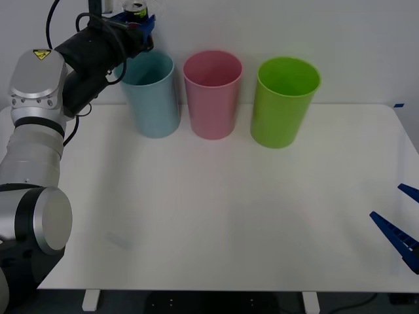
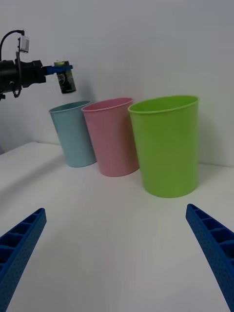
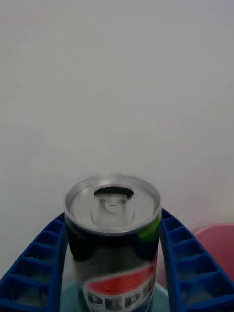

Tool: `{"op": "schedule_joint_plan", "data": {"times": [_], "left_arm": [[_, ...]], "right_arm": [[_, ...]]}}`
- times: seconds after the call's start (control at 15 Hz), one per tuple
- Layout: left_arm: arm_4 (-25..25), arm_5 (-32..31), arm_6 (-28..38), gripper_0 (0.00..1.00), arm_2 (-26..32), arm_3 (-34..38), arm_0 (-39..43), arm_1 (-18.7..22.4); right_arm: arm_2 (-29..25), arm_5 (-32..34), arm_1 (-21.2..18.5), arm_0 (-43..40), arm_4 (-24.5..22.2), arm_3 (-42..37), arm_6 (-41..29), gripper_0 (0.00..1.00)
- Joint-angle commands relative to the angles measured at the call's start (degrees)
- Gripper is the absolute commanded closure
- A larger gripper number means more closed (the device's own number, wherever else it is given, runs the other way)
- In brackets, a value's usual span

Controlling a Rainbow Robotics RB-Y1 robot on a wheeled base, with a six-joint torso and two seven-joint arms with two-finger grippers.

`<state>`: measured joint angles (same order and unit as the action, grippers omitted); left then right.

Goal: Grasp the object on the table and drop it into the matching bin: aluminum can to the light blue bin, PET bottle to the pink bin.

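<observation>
Nearest, at the near right edge of the white bench (image 1: 216,216): right pincer (image 1: 400,224), parked low, blue ribbed fingers (image 2: 214,246) spread wide with nothing between them. Bare white surface stretching across the middle, rounded corners at the back, a faint smudge toward the near left. Along the near left side, the silver and white segments of the left arm rising from the bottom corner and bending toward the back.

Farther back, three tall tapering bins in a row near the far edge: light blue bin (image 1: 154,98) at the left, pink bin (image 1: 213,95) just beside it in the middle, lime green bin (image 1: 283,101) a little apart at the right. All upright, mouths open upward.

Above the back left rim of the light blue bin: left pincer (image 1: 136,23), raised clear of the bench, blue fingers (image 3: 41,258) closed around the sides of the aluminum can (image 3: 113,239). Can upright, silver pull-tab top facing up, dark side with a red-and-white logo and a touch of green. From the right wrist view, can (image 2: 65,80) hanging in the air higher than the bin mouths, over the light blue bin (image 2: 74,134), not touching it.

Behind everything, a plain pale wall, with black cabling running along the left arm near the wrist.
</observation>
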<state>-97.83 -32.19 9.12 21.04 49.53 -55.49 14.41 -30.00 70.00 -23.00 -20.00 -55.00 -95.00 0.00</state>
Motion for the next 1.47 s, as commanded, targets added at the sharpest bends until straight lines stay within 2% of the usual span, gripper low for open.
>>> {"op": "schedule_joint_plan", "data": {"times": [0.07,0.33,0.53,0.8,0.93,1.47], "left_arm": [[0.5,-0.1,0.2,0.00,-0.1,0.0,0.2,0.0],[3.4,-0.4,-0.3,0.00,-0.7,0.0,1.0,0.2],[10.7,-1.3,-1.4,0.00,-3.5,0.1,2.9,2.0],[17.6,-6.5,-2.4,0.00,-4.7,1.8,6.4,5.6],[21.4,-7.2,-2.4,0.00,-5.6,6.2,10.6,6.6],[29.1,-10.3,-2.6,0.00,-5.0,24.6,28.7,8.5]], "right_arm": [[0.0,0.0,0.0,0.0,0.0,0.0,0.0,0.00],[0.0,0.0,0.0,0.0,0.0,0.0,0.0,0.00],[0.0,0.0,0.0,0.0,0.0,0.0,0.0,0.00],[0.0,0.0,0.0,0.0,0.0,0.0,0.0,0.00],[0.0,0.0,0.0,0.0,0.0,0.0,0.0,0.00],[0.0,0.0,0.0,0.0,0.0,0.0,0.0,0.00]]}}
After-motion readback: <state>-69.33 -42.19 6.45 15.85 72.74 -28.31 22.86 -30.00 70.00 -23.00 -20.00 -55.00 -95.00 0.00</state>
